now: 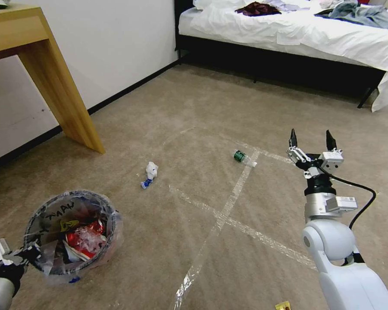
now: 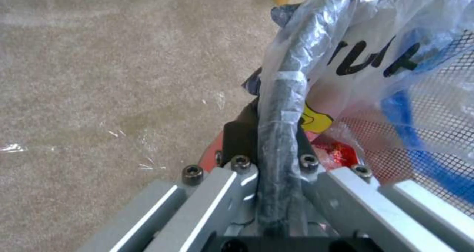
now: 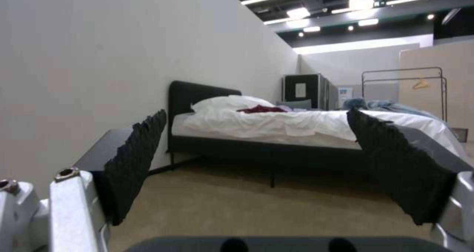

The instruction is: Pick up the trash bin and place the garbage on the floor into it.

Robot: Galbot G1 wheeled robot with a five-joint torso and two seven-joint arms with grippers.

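Looking ahead, we see the bed with white sheets across the far side of the room, and the wooden counter standing at our left by the wall. The floor, beige carpet crossed by shiny tape lines, spreads between them. Down at our lower left sits the trash bin, its crinkled clear liner with black writing folded over the rim, red wrappers and white scraps inside. Our left gripper has its jaws clenched on that rim and liner. Our right gripper hovers above the carpet on our right, jaws spread wide with nothing between them, pointing toward the bed. Out on the floor, a crumpled white tissue with a blue scrap lies near the middle, and a green-labelled bottle lies on its side on a tape line, near the right gripper.
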